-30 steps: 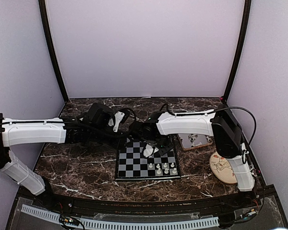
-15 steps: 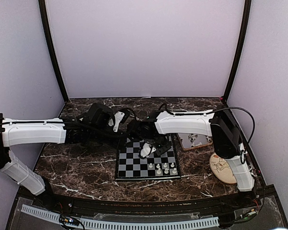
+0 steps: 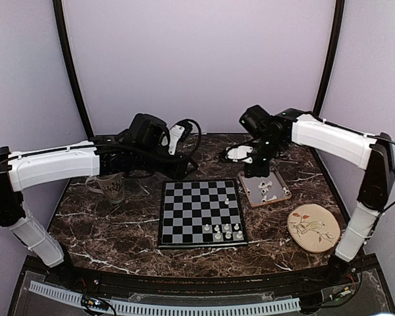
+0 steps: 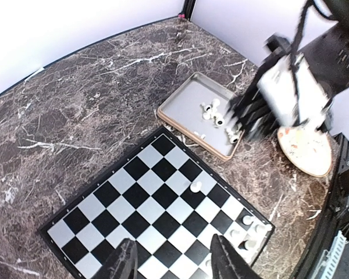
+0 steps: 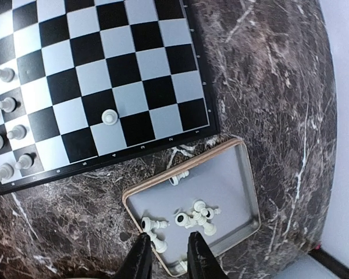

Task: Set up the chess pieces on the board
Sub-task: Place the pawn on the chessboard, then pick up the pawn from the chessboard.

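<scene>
The board (image 3: 191, 214) lies flat at the table's middle and shows in the left wrist view (image 4: 134, 216) and the right wrist view (image 5: 104, 70). Several white chess pieces (image 3: 226, 230) stand at its near right corner. One pawn (image 3: 225, 197) stands alone near the right edge and shows in both wrist views (image 4: 195, 187) (image 5: 109, 117). More pieces (image 5: 195, 217) lie tipped in the grey tray (image 3: 276, 192). My right gripper (image 5: 168, 258) hovers over the tray, open and empty. My left gripper (image 4: 177, 264) is open and empty, high over the board's far left side.
A round cream plate with a bird drawing (image 3: 313, 228) lies right of the board. A mug (image 3: 112, 187) stands left of the board under my left arm. The tray (image 5: 235, 177) sits close to the board's right edge. Walls close the back and sides.
My right gripper has lifted off the board and swung back over the tray, leaving a pawn standing alone. My left arm has risen and pulled back, uncovering the mug.
</scene>
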Controlling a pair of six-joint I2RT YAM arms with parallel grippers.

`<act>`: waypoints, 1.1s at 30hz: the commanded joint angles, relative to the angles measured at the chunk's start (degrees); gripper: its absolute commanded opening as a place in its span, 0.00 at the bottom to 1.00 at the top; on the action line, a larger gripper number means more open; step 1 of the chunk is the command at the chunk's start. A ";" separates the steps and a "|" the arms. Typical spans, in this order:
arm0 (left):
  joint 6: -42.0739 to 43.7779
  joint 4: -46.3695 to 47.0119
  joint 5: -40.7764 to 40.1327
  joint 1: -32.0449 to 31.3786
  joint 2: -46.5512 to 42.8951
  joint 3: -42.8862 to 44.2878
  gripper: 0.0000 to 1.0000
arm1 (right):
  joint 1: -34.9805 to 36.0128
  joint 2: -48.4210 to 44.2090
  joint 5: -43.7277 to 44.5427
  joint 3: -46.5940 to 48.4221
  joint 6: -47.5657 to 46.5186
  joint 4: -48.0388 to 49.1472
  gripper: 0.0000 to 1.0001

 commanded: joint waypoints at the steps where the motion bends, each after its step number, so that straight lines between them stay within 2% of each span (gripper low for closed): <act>1: 3.95 -4.36 2.76 -0.32 5.91 5.57 0.45 | -6.63 -10.55 -16.53 -13.49 8.86 14.21 0.22; 8: 8.68 -9.74 8.35 -1.68 20.86 18.92 0.43 | -19.49 -27.00 -31.26 -33.44 24.65 36.15 0.24; 10: 9.94 -11.20 8.38 -2.53 25.22 22.96 0.43 | -20.89 -30.50 -30.49 -36.61 25.64 39.84 0.25; 13: 11.40 -13.63 8.18 -3.65 31.92 29.71 0.43 | -22.63 -33.33 -25.63 -37.11 25.41 40.19 0.26; 21: 12.26 -18.34 8.22 -4.80 43.15 41.78 0.43 | -25.49 -34.41 -30.55 -39.47 26.24 40.62 0.27; 27: 12.14 -20.58 6.37 -5.14 46.14 43.79 0.43 | -25.61 -33.51 -31.12 -39.60 25.72 40.36 0.28; 33: 12.02 -22.54 4.22 -5.16 46.58 43.92 0.37 | -25.71 -32.96 -30.19 -39.65 24.91 40.11 0.28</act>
